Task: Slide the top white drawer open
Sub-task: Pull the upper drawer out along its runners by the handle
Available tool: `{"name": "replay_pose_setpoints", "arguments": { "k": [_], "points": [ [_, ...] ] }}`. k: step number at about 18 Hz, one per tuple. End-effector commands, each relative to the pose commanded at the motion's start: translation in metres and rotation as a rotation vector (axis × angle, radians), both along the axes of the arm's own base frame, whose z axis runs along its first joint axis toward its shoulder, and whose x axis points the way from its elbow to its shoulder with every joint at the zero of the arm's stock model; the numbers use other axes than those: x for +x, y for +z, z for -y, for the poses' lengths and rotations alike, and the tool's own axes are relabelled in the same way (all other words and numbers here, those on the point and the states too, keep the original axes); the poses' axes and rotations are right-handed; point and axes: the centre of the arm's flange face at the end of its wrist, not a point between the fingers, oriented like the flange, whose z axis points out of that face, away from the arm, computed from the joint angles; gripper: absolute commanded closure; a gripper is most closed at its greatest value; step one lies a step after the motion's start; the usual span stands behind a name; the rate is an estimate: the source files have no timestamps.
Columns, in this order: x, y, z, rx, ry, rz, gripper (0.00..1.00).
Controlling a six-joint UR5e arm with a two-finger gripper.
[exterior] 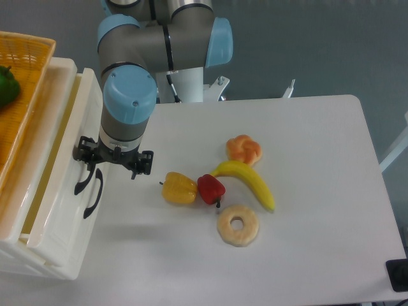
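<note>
Seen from above, the gripper is held at the front face of the white cabinet, pointing downward beneath the grey and blue wrist of the arm. Its fingers are wide apart, and they are visible under the wrist and the black mounting. The top white drawer is found immediately to the left of the gripper, pulled partly out so that a strip of its interior is exposed along the cabinet's top edge. Its curved black handle is located right under the gripper's left side, and contact appears to be made there, though not a clamped hold. A second black handle, that of the lower drawer, is seen just below the gripper. Further left, on top of the cabinet, an orange wicker basket is placed with a green item in it. To the right of the gripper, on the table, a yellow pepper, a red pepper, a banana, a pastry and a ring-shaped doughnut are laid close together.
</note>
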Motion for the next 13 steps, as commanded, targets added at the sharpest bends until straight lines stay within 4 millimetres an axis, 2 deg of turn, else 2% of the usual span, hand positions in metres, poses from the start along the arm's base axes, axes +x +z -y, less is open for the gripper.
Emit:
{"name": "replay_pose_setpoints", "arguments": {
  "k": [4,13],
  "points": [
    [-0.005,0.000,0.002,-0.004,0.004,-0.007,0.00],
    [-0.035,0.004,0.015,0.011,0.020,-0.013,0.00]
  ]
}}
